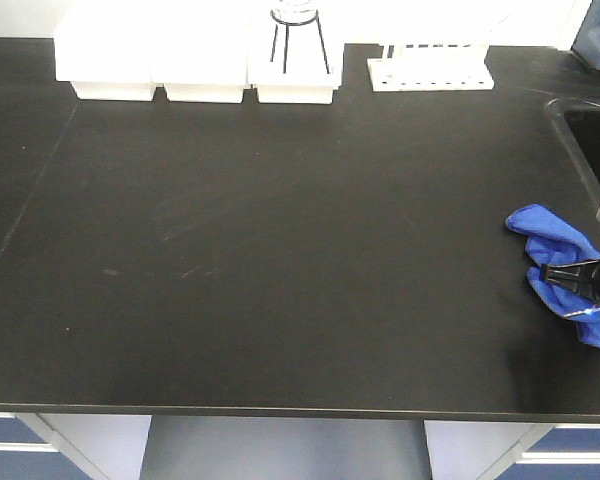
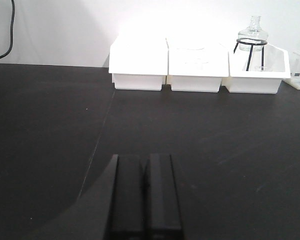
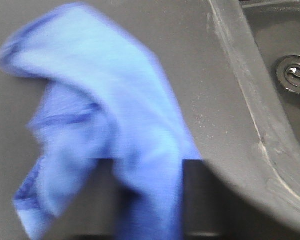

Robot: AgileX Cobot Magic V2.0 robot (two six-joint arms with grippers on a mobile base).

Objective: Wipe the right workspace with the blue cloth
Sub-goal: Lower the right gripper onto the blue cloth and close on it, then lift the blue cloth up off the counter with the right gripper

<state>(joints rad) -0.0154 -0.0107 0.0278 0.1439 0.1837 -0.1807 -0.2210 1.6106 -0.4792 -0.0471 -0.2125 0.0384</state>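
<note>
left gripper [image 2: 145,200] has its jaws pressed together; right gripper [image 1: 572,278] pinches the blue cloth [image 1: 545,232] between jaws.

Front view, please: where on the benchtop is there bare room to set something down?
The benchtop is bare across its middle and left, between the white bins and rack at the back and the front edge. The right edge is crowded: blue cloth, right gripper, sink.

The black benchtop [image 1: 280,260] in front of me carries three white bins [image 1: 195,60] side by side along its back edge, touching one another. Just to their right stands a white rack [image 1: 430,72], possibly for tubes; glare washes it out. Near my right-hand edge the blue cloth [image 1: 552,238] lies crumpled on the surface, beside the sunken sink [image 1: 592,150].
</note>
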